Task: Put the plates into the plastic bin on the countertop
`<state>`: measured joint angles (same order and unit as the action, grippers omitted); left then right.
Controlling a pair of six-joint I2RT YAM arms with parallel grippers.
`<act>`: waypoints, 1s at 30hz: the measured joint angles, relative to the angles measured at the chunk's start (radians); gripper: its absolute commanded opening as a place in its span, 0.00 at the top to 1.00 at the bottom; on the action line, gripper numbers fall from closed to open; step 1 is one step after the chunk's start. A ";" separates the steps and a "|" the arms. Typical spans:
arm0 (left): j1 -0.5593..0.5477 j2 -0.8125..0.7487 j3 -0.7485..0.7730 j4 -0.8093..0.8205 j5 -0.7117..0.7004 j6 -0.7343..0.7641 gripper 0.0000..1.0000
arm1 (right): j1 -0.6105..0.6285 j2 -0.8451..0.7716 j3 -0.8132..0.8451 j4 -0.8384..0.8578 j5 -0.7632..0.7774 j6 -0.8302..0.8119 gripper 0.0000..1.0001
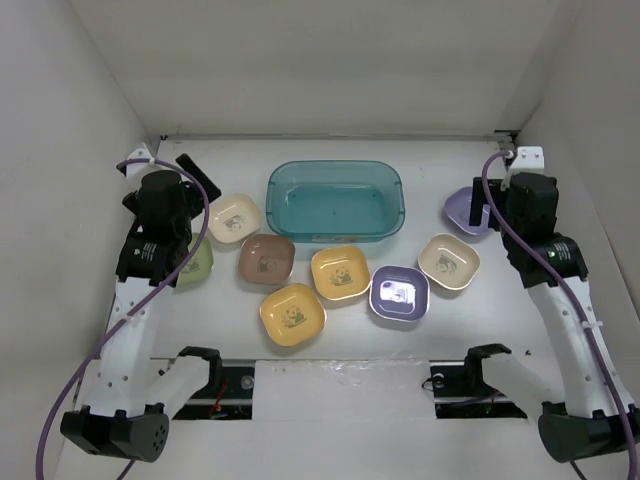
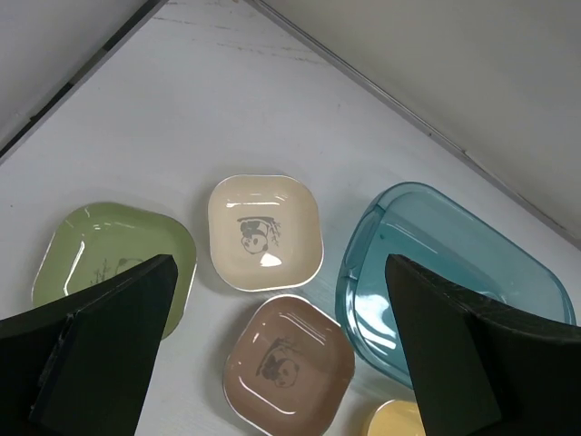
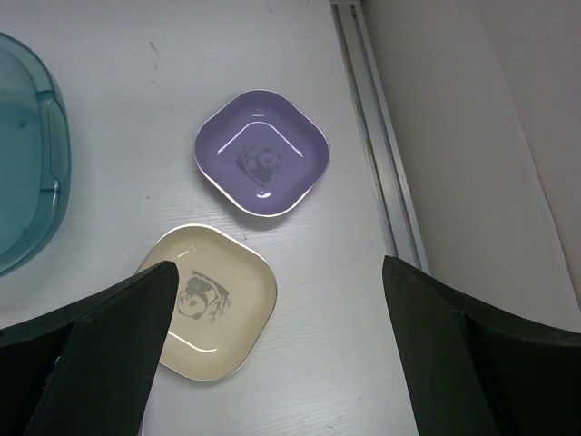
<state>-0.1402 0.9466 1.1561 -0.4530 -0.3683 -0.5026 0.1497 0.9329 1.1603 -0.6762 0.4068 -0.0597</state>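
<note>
The teal plastic bin [image 1: 335,200] stands at the back middle of the white countertop [image 1: 330,345] and holds no plate. Several plates lie in front of it: cream [image 1: 233,218], brown [image 1: 266,259], two yellow-orange [image 1: 340,273] [image 1: 292,313], purple [image 1: 399,294] and cream [image 1: 448,261]. A pale green plate [image 1: 197,265] is half hidden under my left arm. A lavender plate [image 1: 462,208] is partly hidden by my right gripper [image 1: 500,195]. My left gripper [image 1: 170,185] is open and empty above the back left of the countertop. My right gripper [image 3: 272,354] is open and empty beside the cream plate [image 3: 213,304].
White walls close in the left, back and right. A metal track [image 3: 377,145] runs along the right wall's foot. The bin [image 2: 436,272] lies right of the cream plate [image 2: 263,232] in the left wrist view.
</note>
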 measured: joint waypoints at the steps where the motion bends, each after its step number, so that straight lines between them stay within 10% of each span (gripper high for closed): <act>1: 0.000 0.000 0.000 0.000 0.004 0.000 0.00 | -0.007 0.000 -0.002 0.002 0.000 0.006 0.00; 30: 0.000 0.060 -0.001 0.008 0.111 0.005 0.00 | -0.403 0.825 0.031 0.415 -0.139 0.330 0.10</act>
<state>-0.1402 1.0061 1.1553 -0.4454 -0.2577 -0.4980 -0.2535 1.7580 1.1915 -0.2607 0.2680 0.2699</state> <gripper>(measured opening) 0.993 0.937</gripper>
